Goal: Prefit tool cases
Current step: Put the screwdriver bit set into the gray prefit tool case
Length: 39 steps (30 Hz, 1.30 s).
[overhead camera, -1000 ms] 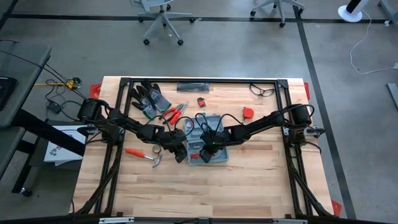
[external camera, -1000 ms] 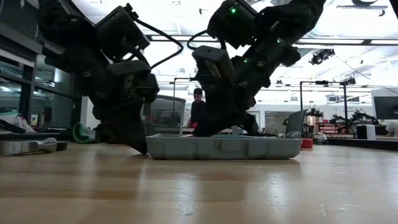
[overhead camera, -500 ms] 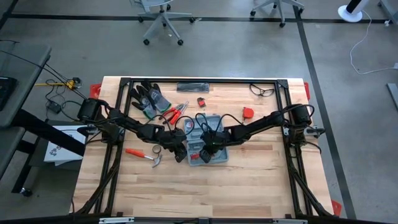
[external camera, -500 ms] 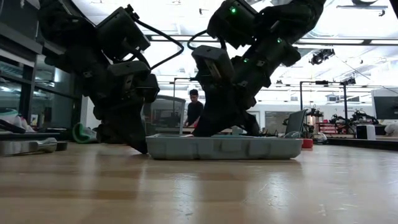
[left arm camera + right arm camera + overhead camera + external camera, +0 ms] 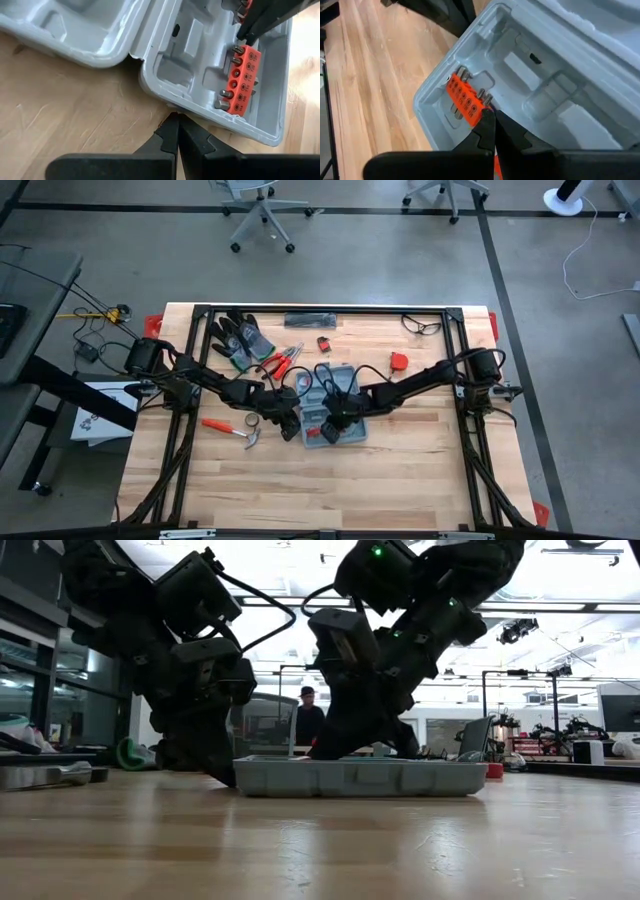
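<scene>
Tool case (image 5: 338, 402) lies open at mid-table, both grey-blue halves facing up, moulded recesses showing. All places below are given from this case.

Left gripper (image 5: 176, 118): fingers pressed together, tips down on the wood right at the case's outer edge, just beside the half that carries the orange bit holder (image 5: 243, 80). Nothing held. In the high view this gripper (image 5: 291, 424) sits at the case's left side.

Right gripper (image 5: 491, 114): fingers pressed together, tips inside the case, at one end of the orange bit holder (image 5: 465, 100). Contact looks likely; whether the holder is pinched cannot be told. The holder lies in a recess along the case's rim, metal bits sticking out of it.

Left of the case: hammer (image 5: 232, 429) with orange handle. Beyond the case, toward the far-left corner: red-handled pliers (image 5: 281, 362) and dark gloves (image 5: 238, 336).

Low view: case (image 5: 360, 777) flat on the wood, both arms bent over it; a person (image 5: 308, 718) stands in the room behind.
</scene>
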Motion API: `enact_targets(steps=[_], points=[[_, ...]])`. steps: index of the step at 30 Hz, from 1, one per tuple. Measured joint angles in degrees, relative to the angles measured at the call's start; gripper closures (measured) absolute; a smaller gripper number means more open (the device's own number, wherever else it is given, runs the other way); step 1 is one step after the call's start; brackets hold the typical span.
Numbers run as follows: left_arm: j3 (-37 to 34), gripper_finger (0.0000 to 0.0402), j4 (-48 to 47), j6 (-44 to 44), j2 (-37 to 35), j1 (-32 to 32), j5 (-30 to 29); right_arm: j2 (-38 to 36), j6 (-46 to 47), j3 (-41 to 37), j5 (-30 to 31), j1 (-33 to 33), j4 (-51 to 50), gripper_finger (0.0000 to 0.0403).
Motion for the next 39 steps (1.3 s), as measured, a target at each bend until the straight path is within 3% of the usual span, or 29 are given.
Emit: enact_targets(steps=[39], points=[[0.0,0.0402,0.0,0.5,0.0,0.0,0.4,0.0,2.1,0.0,0.0,1.2,-0.4,0.0403]])
